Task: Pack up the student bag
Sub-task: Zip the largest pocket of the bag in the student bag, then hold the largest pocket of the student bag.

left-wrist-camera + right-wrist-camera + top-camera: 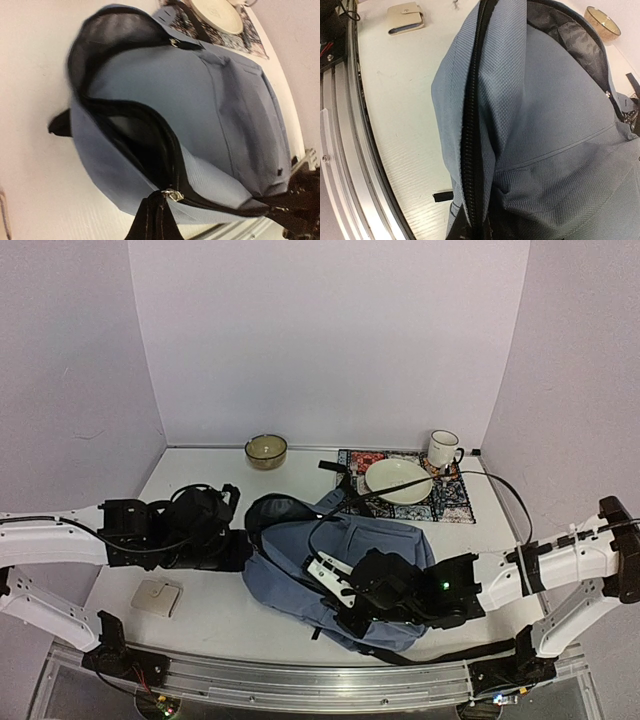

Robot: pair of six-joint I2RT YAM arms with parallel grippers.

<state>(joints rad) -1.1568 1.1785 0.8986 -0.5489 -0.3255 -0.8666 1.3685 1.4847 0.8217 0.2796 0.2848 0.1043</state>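
Fingers point(154, 220) of left gripper point(236, 548) clamped tight on student bag point(340, 550) zip edge; right gripper point(352, 612) pinched closed on its rim too. White table point(220, 610), lilac walls point(330, 340). Bag mid-table, main compartment gaping, dark inside, contents can't tell. Long axis diag: top far-left, base near-right.

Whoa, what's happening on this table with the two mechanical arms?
Two robot arms are working on a student bag lying on the table. The left end effector pinches its rim by the zipper pull; the right end effector is closed on the zippered edge at the near end. The main compartment gapes open. A wallet, bowl, plate and mug sit outside the bag.
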